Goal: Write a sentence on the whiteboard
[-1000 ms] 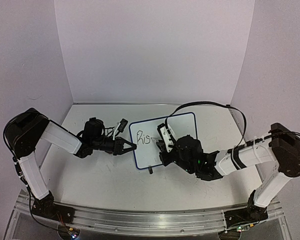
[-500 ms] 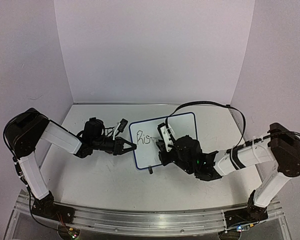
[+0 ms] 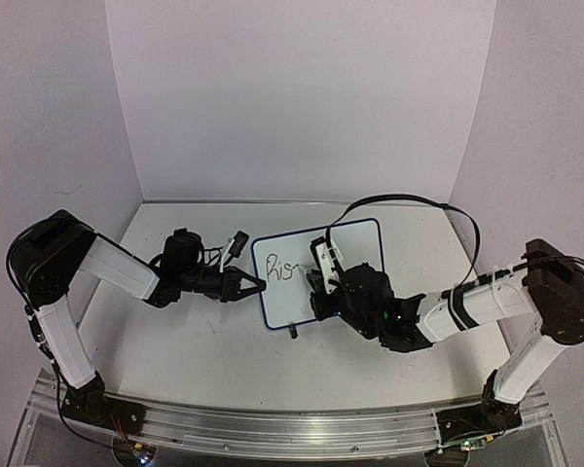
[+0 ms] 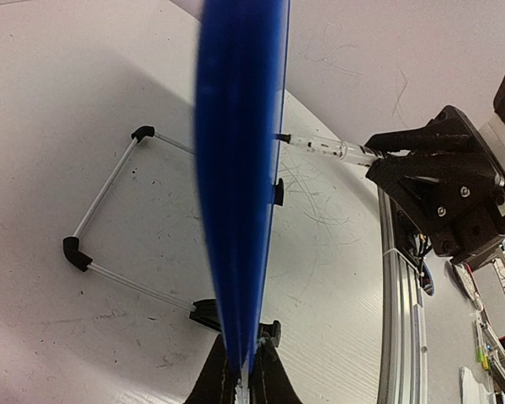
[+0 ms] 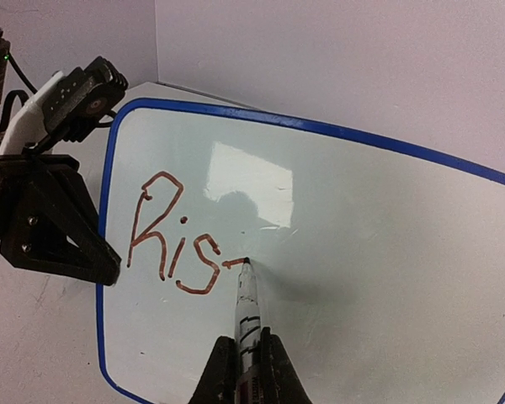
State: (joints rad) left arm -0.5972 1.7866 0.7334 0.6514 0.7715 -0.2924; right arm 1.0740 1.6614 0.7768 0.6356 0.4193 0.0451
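Sentence (image 5: 175,257) on whiteboard (image 5: 362,236) reads "Ris"; marker (image 5: 248,299) base hidden.

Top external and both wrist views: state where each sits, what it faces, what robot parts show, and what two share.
Top external: above, behind the bases, looking down; both arms flank the small blue-rimmed white whiteboard.
Left wrist: on the left arm, sighting along the board's edge; left claw pinches its rim.
Right wrist: on the right arm, facing the board's front; right claw holds a thin pale marker.
Shared: both wrist views show the marker touching the board.
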